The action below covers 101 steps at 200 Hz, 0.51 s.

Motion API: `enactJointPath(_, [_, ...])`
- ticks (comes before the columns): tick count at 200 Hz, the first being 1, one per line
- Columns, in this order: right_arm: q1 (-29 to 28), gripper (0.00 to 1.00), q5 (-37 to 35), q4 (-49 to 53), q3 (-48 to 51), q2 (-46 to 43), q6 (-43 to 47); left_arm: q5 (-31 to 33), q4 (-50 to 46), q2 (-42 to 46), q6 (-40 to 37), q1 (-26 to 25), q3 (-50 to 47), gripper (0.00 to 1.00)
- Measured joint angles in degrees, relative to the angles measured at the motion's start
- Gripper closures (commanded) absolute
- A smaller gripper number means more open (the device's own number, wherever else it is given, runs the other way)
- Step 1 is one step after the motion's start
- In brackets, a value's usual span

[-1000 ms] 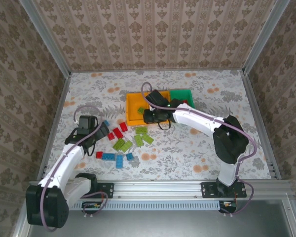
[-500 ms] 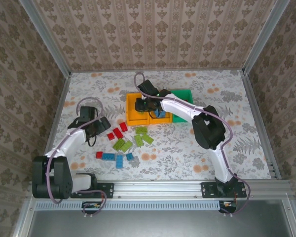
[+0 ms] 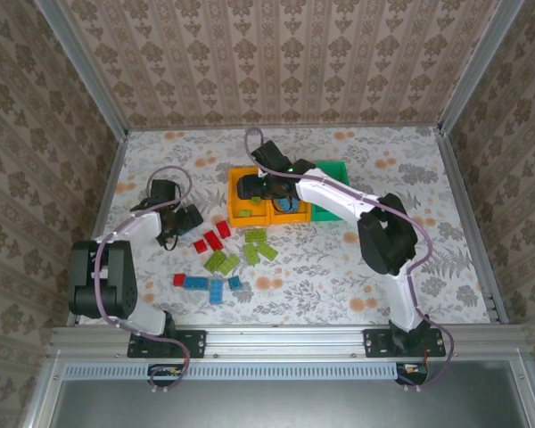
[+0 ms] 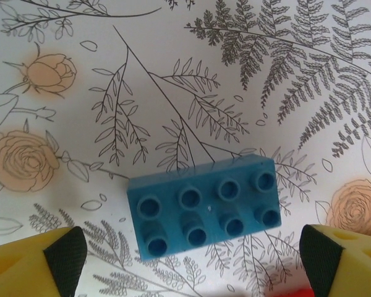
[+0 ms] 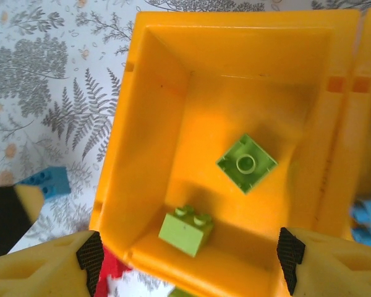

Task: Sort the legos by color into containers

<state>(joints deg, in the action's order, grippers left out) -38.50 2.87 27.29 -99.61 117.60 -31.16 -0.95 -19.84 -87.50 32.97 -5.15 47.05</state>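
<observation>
Twelve or so small studded plastic bricks (image 3: 221, 261) in red, blue and lime green lie loose on the flower-patterned worktop (image 3: 339, 267), nearest the arm bases, so we judge the sorting far from done. A little beyond them, at the edge of that scatter, the left tool (image 4: 191, 257) hovers over a single blue eight-stud plastic brick (image 4: 204, 207), its yellow fingers apart, one at each end of the brick and touching neither. We take this as the start of a pick. The next move calls for lowering, squaring up to the slightly skewed brick, and closing on its ends. Farther back stands the row of three joined plastic bins. The right tool (image 5: 190, 257) hangs over the outer orange-yellow bin (image 5: 142, 124) with its fingers wide apart and nothing between them. Two lime green bricks, one square (image 5: 246, 163) and one oblong (image 5: 187, 230), lie on that bin's floor. Blue pieces show in the middle orange-yellow bin (image 5: 368, 74), so the blue brick belongs there. The green bin (image 3: 334, 167) closes the row. As we see it, the right arm should draw clear of the bins, then go for another lime brick.
</observation>
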Motion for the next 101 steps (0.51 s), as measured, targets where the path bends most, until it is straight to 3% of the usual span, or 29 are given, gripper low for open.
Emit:
enactJointPath(54, [2.14,0.19,-3.41,-1.57,15.87,-19.39,1.01,-0.85,0.87,-5.42,-1.09,0.0,2.99,0.17])
enactJointPath(101, [7.54,0.18,-6.29,-1.66,28.37,-28.94,0.98,-0.63,0.98,-7.06,-1.7,0.0,4.0,0.29])
